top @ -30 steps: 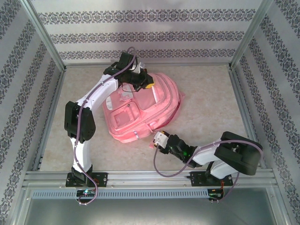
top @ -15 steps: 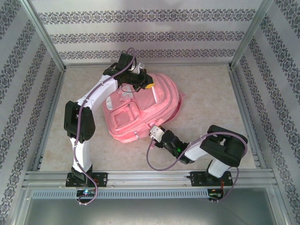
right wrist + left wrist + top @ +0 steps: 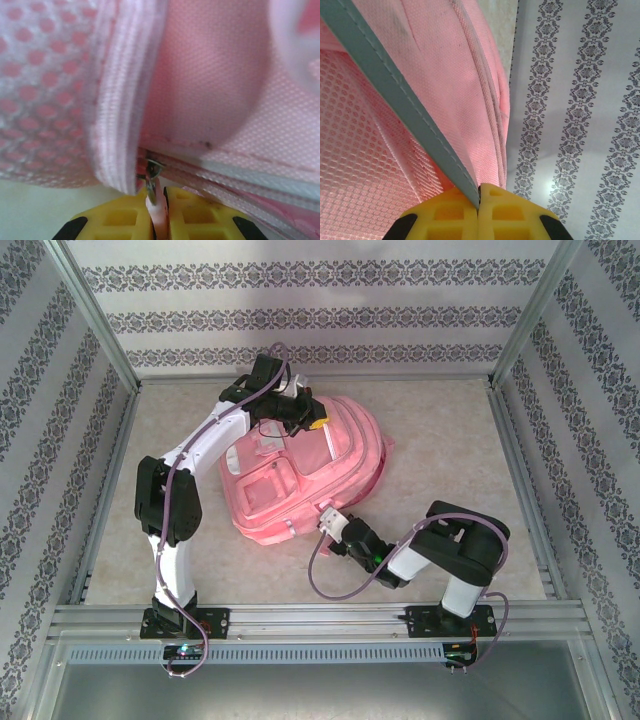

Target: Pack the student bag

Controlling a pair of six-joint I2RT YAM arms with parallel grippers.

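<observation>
The student bag, a large pink backpack, lies flat in the middle of the table. At its far end, my left gripper is shut on the bag. In the left wrist view its yellow fingers pinch a grey-white trim strip of the pink fabric. My right gripper is at the bag's near right edge. In the right wrist view it is part open around a pink zipper pull, which hangs from a metal slider under the bag's fabric.
Patterned walls and metal posts close in the table on three sides. A metal rail carrying both arm bases runs along the near edge. Beige tabletop stretches to the right of the bag.
My right arm has reached left to the bag's near edge, and its jaws have narrowed around the zipper pull. The left arm and the bag have stayed put.
</observation>
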